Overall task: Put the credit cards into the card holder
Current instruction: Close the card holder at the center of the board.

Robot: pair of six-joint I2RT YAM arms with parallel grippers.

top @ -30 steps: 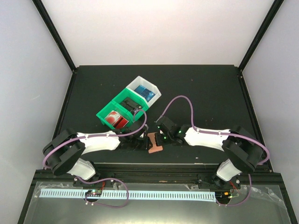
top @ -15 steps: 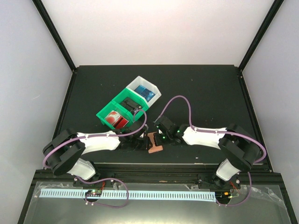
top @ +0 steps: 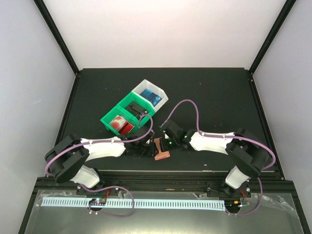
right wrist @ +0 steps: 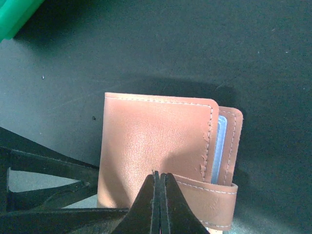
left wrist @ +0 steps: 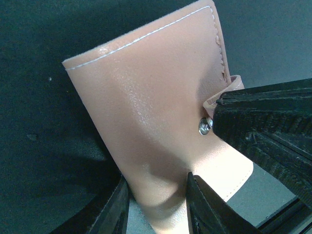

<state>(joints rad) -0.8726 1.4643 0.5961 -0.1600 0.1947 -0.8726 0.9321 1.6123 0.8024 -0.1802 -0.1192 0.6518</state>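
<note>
The reddish-brown card holder [top: 161, 148] lies folded near the table's front edge, between both grippers. In the left wrist view the card holder [left wrist: 146, 97] sits between my left gripper's [left wrist: 156, 187] two fingers, which are still partly open. My right gripper [right wrist: 160, 174] is shut with its tips on the snap tab [right wrist: 209, 195] of the card holder [right wrist: 151, 131]. Its black fingers [left wrist: 263, 126] show beside the metal snap [left wrist: 204, 127]. A pale blue edge [right wrist: 221, 146] shows inside the fold. Red and white credit cards [top: 121, 124] lie in the green bin [top: 127, 113].
A white bin [top: 152, 95] holding something blue adjoins the green bin behind the grippers. The black mat [top: 219, 92] stretches back and right. The left gripper's fingers [right wrist: 48, 195] show low in the right wrist view. A metal rail [top: 161, 180] runs along the front.
The right arm has shifted slightly to the left towards the card holder. The left arm and the card holder have stayed where they were.
</note>
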